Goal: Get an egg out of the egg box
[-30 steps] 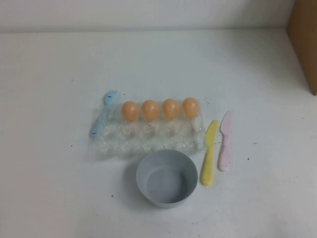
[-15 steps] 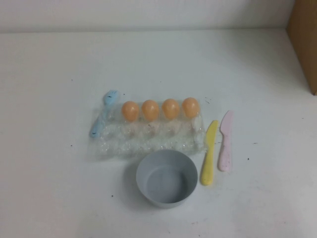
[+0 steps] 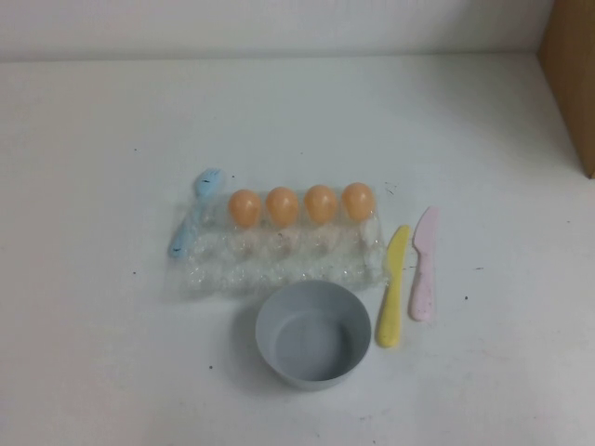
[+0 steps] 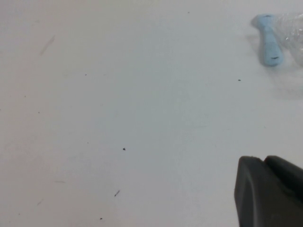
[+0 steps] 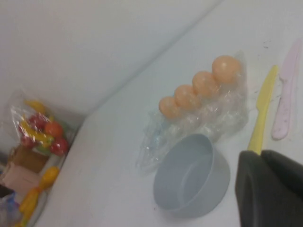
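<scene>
Several orange-tan eggs (image 3: 282, 205) sit in a row in the far cups of the clear plastic egg box (image 3: 279, 265) at the table's middle. They also show in the right wrist view (image 5: 204, 83), in the egg box (image 5: 222, 113). Neither gripper shows in the high view. My left gripper (image 4: 265, 161) is shut and empty over bare table, well to the left of the box, whose edge (image 4: 294, 28) just shows. My right gripper (image 5: 262, 153) is shut and empty, off to the near right of the box, away from the bowl.
A grey bowl (image 3: 313, 333) stands just in front of the box. A yellow knife (image 3: 392, 286) and a pink knife (image 3: 423, 265) lie to its right. A blue spoon (image 3: 195, 212) lies at the box's left end. A brown board (image 3: 569, 74) stands far right.
</scene>
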Controlling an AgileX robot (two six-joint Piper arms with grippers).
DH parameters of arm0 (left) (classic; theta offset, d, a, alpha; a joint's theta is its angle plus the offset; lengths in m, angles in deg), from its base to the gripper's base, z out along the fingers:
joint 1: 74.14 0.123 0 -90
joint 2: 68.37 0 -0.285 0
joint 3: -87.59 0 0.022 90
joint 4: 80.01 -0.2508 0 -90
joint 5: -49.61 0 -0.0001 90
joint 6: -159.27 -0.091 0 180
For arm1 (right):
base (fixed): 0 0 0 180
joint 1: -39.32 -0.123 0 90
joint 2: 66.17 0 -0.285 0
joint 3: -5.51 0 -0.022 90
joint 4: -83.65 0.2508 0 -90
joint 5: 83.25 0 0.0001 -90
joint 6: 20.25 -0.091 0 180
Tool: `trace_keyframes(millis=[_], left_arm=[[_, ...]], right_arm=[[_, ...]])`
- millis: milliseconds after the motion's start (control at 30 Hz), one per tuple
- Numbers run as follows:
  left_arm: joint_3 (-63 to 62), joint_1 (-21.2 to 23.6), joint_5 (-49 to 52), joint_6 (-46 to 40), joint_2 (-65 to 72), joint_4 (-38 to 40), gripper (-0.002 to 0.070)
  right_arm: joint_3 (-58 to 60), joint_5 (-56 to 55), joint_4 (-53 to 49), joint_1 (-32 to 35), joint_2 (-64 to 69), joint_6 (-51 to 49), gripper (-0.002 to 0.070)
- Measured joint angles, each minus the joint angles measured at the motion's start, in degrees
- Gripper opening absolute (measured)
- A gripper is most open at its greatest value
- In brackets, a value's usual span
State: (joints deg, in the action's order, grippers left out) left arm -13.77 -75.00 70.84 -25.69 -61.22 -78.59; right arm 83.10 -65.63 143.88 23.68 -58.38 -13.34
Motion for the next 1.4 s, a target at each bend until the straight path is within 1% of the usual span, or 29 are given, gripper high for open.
trace_keyframes(millis=[100,233,367,467,567,733,1133,1200,1267,1333,1400], left_arm=[[0.0,0.0,0.0,0.0,0.0,0.0,-0.0005],[0.0,0.0,0.0,0.0,0.0,0.0,-0.0005],[0.0,0.0,0.0,0.0,0.0,0.0,-0.0005],[0.0,0.0,0.0,0.0,0.0,0.0,-0.0005],[0.0,0.0,0.0,0.0,0.0,-0.09,-0.0005],[0.0,0.0,0.0,0.0,0.0,-0.09,-0.0005],[0.0,0.0,0.0,0.0,0.0,-0.09,-0.0005],[0.0,0.0,0.0,0.0,0.0,-0.09,-0.0005],[0.0,0.0,0.0,0.0,0.0,-0.09,-0.0005],[0.0,0.0,0.0,0.0,0.0,-0.09,-0.0005],[0.0,0.0,0.0,0.0,0.0,-0.09,-0.0005]], right_arm=[[-5.08,4.11,-5.43,0.0,4.42,0.09,-0.0018],[-14.26,10.79,-15.96,0.0,13.99,0.09,-0.0018],[-25.09,21.63,-29.79,0.0,26.37,0.22,-0.0018],[-32.23,29.63,-37.02,0.0,35.05,0.22,-0.0018],[-39.76,34.75,-41.98,0.0,42.82,0.95,-0.0018],[-51.4,40.2,-44.53,0.0,54.37,6.21,-0.0018],[-76.92,50.72,-44.14,-0.1,79.8,22.61,-0.0013],[-80.37,52.17,-43.29,-0.44,83.83,27.28,0.0009],[-83.56,52.61,-43.05,-1.17,88.15,30.56,0.005],[-86.77,52.86,-42.91,-2.14,91.77,33.14,0.0112],[-89.85,52.85,-42.91,-3.37,95.41,36.09,0.0202]])
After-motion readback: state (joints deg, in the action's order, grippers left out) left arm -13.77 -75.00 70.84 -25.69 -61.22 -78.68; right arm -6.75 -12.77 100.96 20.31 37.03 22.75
